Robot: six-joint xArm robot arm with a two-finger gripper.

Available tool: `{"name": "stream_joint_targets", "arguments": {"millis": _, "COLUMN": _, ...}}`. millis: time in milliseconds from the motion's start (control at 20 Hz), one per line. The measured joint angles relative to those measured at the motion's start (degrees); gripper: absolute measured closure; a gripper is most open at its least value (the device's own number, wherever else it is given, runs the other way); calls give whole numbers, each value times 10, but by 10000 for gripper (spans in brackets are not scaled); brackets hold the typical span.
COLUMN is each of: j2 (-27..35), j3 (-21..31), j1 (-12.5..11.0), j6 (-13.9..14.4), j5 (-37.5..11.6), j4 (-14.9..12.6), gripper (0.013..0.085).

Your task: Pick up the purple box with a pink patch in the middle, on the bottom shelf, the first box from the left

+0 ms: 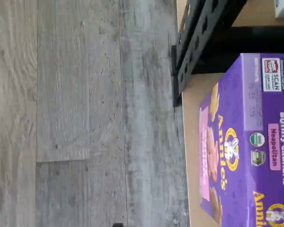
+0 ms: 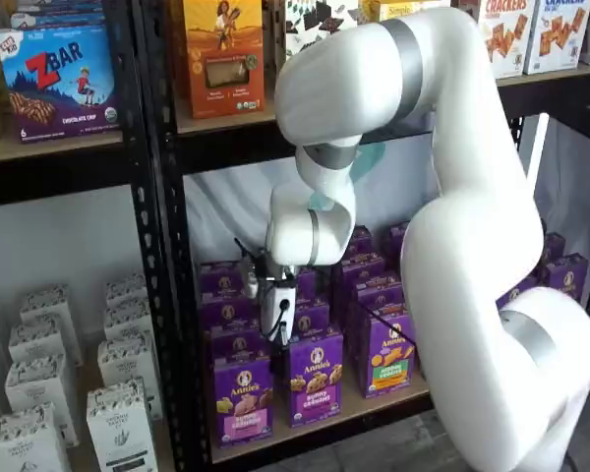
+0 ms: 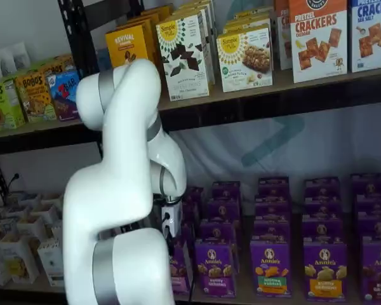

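The purple box (image 2: pixel 243 398) stands upright at the left end of the bottom shelf (image 2: pixel 346 418), with a white logo above and a pink band low on its front. The wrist view shows it from close up (image 1: pixel 246 142), lettered Bunny Grahams Neapolitan, on the tan board (image 1: pixel 191 142). My gripper (image 2: pixel 275 342) hangs in front of the shelf and slightly right of this box, lower than its top. In a shelf view the gripper (image 3: pixel 173 240) shows beside the arm, which hides most of the box (image 3: pixel 180 267). I see no plain gap between the fingers.
A purple box with a dark purple label (image 2: pixel 315 379) stands right of the target, then one with a green-and-orange patch (image 2: pixel 383 354). A black perforated upright (image 2: pixel 172 324) stands just left of the target. White boxes (image 2: pixel 123 423) fill the neighbouring rack. Grey wood floor (image 1: pixel 80 113) lies below.
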Motion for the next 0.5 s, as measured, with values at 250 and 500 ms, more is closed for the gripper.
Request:
{"name": "stream_joint_targets", "arguments": {"millis": 250, "j2": 14, "j3": -30, "j1": -6, "j6": 31, "j5": 29, "j4": -37, "gripper": 130}}
{"name": "stream_joint_targets", "arguments": {"millis": 500, "j2": 28, "j3": -43, "j1": -3, "j6": 20, "j5": 13, "j4": -22, "gripper": 130}}
